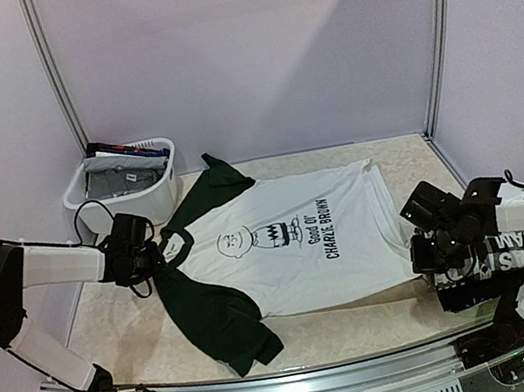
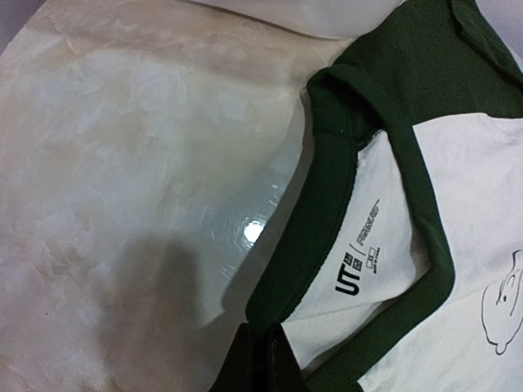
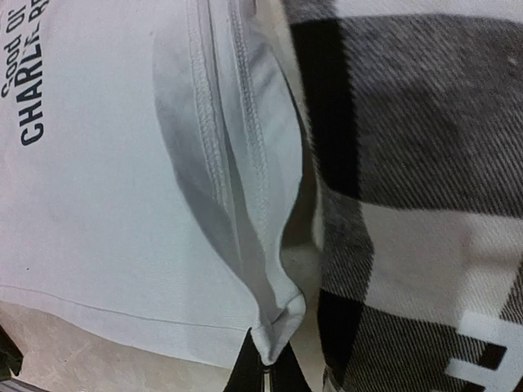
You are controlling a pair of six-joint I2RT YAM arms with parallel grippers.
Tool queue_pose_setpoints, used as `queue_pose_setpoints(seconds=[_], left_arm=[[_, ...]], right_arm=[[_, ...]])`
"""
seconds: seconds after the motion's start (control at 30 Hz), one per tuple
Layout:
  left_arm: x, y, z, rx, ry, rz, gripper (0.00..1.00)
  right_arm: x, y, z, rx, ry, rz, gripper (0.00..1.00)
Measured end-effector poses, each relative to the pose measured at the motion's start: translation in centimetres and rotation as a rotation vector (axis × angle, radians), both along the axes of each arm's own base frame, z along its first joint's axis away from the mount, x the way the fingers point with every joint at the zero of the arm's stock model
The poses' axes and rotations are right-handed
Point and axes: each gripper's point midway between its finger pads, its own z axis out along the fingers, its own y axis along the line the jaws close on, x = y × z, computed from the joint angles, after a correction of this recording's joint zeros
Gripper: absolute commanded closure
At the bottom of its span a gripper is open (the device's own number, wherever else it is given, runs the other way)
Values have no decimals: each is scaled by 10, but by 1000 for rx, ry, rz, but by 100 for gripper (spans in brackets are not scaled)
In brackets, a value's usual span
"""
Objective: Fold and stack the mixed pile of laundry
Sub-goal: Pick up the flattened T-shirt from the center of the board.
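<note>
**Basket, tabletop, booth**

A white plastic basket (image 1: 162,191) stands at the far left corner of the beige marbled tabletop (image 1: 409,168). Pale lilac wall panels (image 1: 246,46), joined by metal poles (image 1: 52,70), enclose it. A silver ridged rail (image 1: 305,379) runs along the near edge.

Pale lilac panel walls (image 1: 246,46) enclose the cell on three sides, joined by slim metal posts (image 1: 58,80) at the back corners. The surface (image 1: 112,324) is a beige, marbled sheet, glossy enough to carry a bright spot of reflected light (image 2: 253,232). A ribbed aluminium rail (image 1: 305,383) runs along its near edge.
</note>
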Motion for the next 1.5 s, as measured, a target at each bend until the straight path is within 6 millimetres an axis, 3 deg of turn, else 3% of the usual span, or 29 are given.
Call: queue_pose_setpoints(seconds=[0.1, 0.17, 0.2, 0.3, 0.33, 0.4, 0.67, 0.87, 1.23, 1.5], left_arm=[[-3, 0, -1, -6, 5, 4, 89], [-6, 1, -1, -10, 8, 5, 68], [-7, 1, -1, -14, 10, 7, 49], [-12, -1, 5, -16, 8, 1, 15], [-14, -1, 9, -15, 3, -2, 7], [-19, -6, 17, -9, -7, -17, 2], [-59, -20, 30, 22, 52, -80, 12], [-101, -24, 15, 6, 125, -116, 21], [-155, -78, -2, -28, 241, -309, 37], [-184, -100, -12, -24, 295, -378, 42]], right_arm=[[-8, -7, 5, 13, -23, -51, 100], [-11, -12, 5, 20, -37, -81, 100], [-12, -14, 4, 25, -43, -99, 100], [-18, -21, -3, 21, -40, -122, 100], [-19, -22, -5, 19, -36, -122, 100], [-19, -21, -9, 21, -37, -121, 100], [-13, -13, -8, 56, -66, -92, 100], [-10, -9, -10, 66, -82, -61, 100], [-9, -8, -13, 66, -93, -32, 100], [-9, -7, -13, 68, -97, -28, 100]])
